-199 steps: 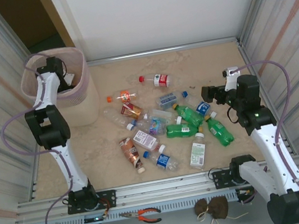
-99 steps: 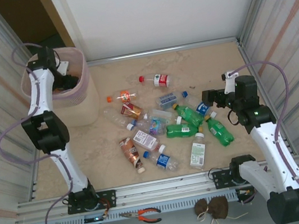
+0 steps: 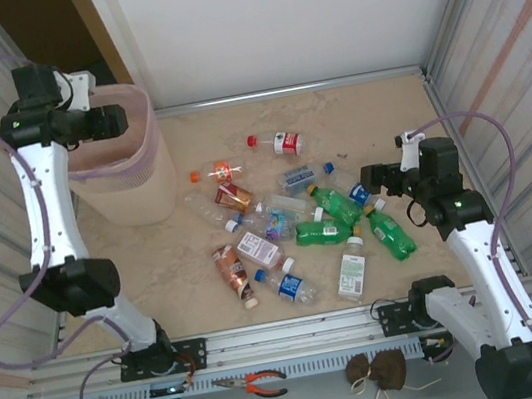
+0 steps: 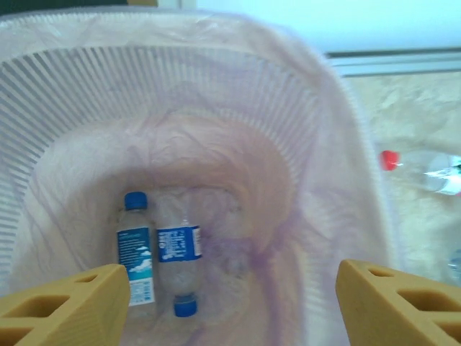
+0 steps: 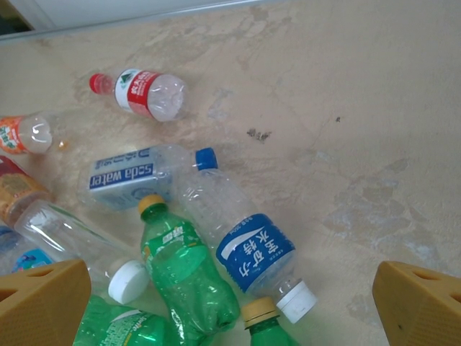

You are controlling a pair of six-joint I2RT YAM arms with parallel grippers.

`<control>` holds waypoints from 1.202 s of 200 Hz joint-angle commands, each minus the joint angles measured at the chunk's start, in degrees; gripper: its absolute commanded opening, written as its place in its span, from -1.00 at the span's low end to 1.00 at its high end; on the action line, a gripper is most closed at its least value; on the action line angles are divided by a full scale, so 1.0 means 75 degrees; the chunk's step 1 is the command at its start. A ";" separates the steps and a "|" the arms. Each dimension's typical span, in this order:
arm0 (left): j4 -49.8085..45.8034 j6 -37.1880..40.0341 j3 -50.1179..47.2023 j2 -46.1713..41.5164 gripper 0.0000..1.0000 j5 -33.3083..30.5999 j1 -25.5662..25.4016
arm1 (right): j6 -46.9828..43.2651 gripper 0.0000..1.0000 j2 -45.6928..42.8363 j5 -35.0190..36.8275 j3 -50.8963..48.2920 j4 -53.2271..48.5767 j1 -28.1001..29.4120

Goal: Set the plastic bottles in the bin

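The pale pink bin (image 3: 140, 193) stands at the back left. My left gripper (image 3: 104, 122) hangs open above its rim. In the left wrist view my left gripper (image 4: 230, 306) looks down the ribbed wall (image 4: 180, 79) onto two blue-labelled bottles (image 4: 137, 256) (image 4: 178, 256) on the bottom. Several plastic bottles lie in the middle of the floor, among them a red-labelled one (image 3: 282, 142) and green ones (image 3: 333, 204) (image 3: 391, 232). My right gripper (image 3: 372, 178) is open above their right side. Below my right gripper (image 5: 230, 306) lie a blue-labelled bottle (image 5: 248, 241) and a green bottle (image 5: 184, 274).
Corrugated metal walls (image 3: 519, 68) close in both sides and a white panel (image 3: 277, 15) the back. Orange-handled pliers (image 3: 260, 383) and a brown cloth bundle (image 3: 379, 369) lie on the front rail between the arm bases. Bare floor (image 3: 364, 113) lies behind the bottles.
The left arm has lifted out of the bin, with its gripper now above the rim. The right arm has barely moved.
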 commanded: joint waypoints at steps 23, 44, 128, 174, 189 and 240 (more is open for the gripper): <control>0.0304 -0.1058 -0.1214 -0.1721 0.46 0.1076 -0.0213 | 0.0253 0.98 -0.0070 -0.0153 0.0373 -0.0298 0.0046; 0.0433 -0.1414 -0.2041 -0.2514 0.46 0.0797 -0.0610 | 0.0271 0.98 -0.0048 -0.0227 0.0371 -0.0370 0.0048; 0.1280 -0.3209 -0.6122 -0.4632 0.48 -0.0352 -0.3125 | 0.0321 0.98 0.0011 -0.0436 0.0310 -0.0429 0.0050; 0.2225 -0.4638 -0.8465 -0.5093 0.41 -0.0033 -0.3617 | 0.0416 0.98 -0.0001 -0.0561 0.0258 -0.0453 0.0054; 0.2756 -0.4957 -0.9179 -0.5191 0.39 0.0165 -0.3738 | 0.0439 0.98 -0.0011 -0.0567 0.0243 -0.0456 0.0065; 0.4391 -0.6027 -1.0994 -0.4823 0.67 0.0634 -0.3876 | 0.0462 0.98 -0.0025 -0.0600 0.0248 -0.0465 0.0063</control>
